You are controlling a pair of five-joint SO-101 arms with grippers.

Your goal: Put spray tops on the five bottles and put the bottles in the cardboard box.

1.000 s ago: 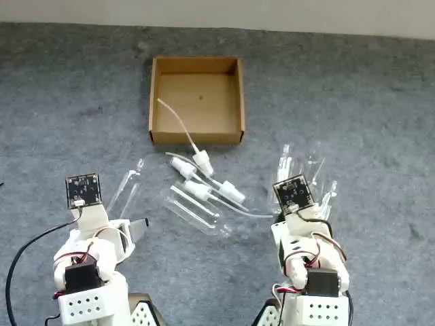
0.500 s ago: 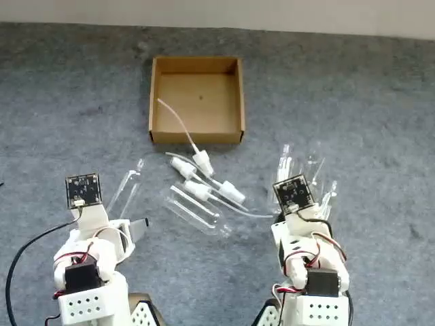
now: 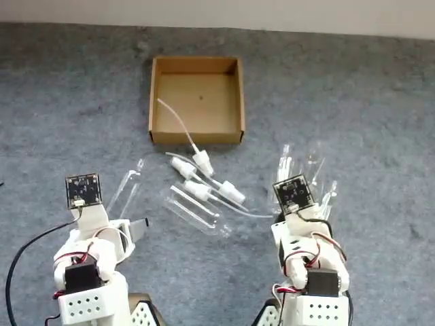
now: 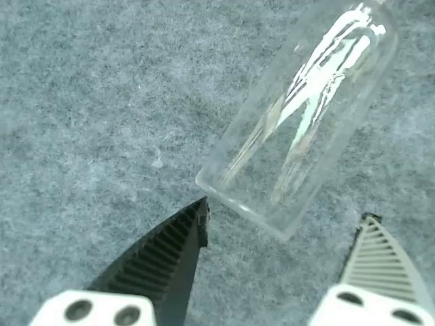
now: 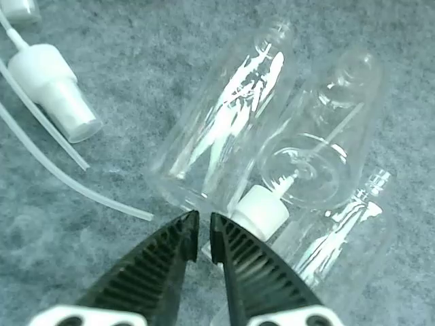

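By right end effector (image 5: 204,234), spray top (image 5: 262,212) touches bottles (image 5: 231,129).

Grey carpet (image 3: 353,102) underneath: rough, fibrous, dead matt. The cardboard box (image 3: 197,137) is plain brown paperboard, also matt. Over at the left gripper (image 4: 287,212), the bottle (image 4: 299,115) is clear plastic, smooth and glossy, streaked with bright glare. Same glassy shine on the bottles (image 5: 231,129) by the right gripper (image 5: 204,227). The spray top (image 5: 58,88) is white plastic, smooth and dull, its tube (image 5: 68,180) translucent. The fingers (image 5: 163,261) are ribbed matt plastic, black here; on the left, one black, one pale grey.
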